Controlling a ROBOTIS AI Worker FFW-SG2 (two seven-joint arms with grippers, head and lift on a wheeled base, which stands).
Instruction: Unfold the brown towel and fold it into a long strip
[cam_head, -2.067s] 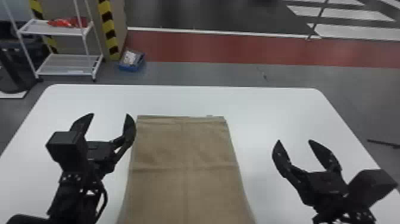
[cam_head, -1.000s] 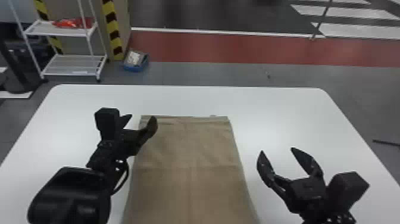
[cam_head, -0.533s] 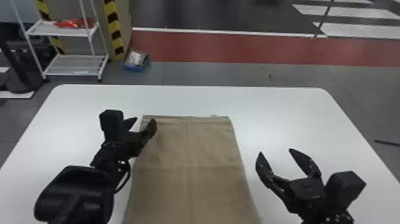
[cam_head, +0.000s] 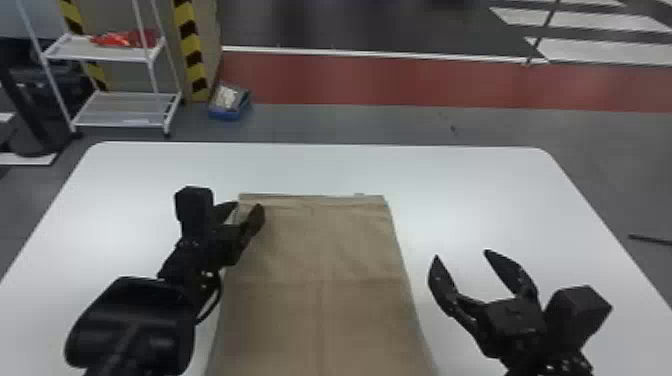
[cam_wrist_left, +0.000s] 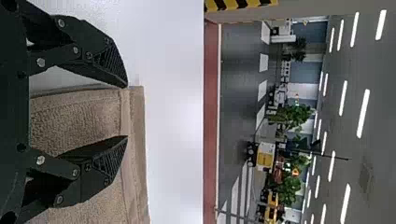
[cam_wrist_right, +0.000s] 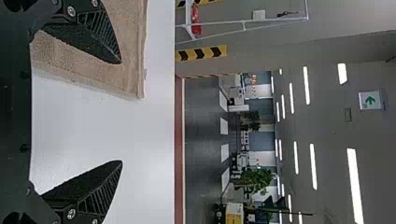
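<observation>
The left gripper (cam_head: 247, 206), half open and empty, is at the far left corner of the brown towel (cam_head: 320, 280), flat on the white table (cam_head: 475, 190); closing too high could miss the cloth. Beyond the towel's right edge, the right gripper (cam_head: 462, 254) gapes wide, empty.

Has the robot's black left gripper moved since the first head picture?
Yes, rightward: the left gripper was left of the brown cloth towel then, and is now at its far left corner.

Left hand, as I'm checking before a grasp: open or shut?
Open: the left hand has its black fingertips apart, with the brown towel visible between them.
</observation>
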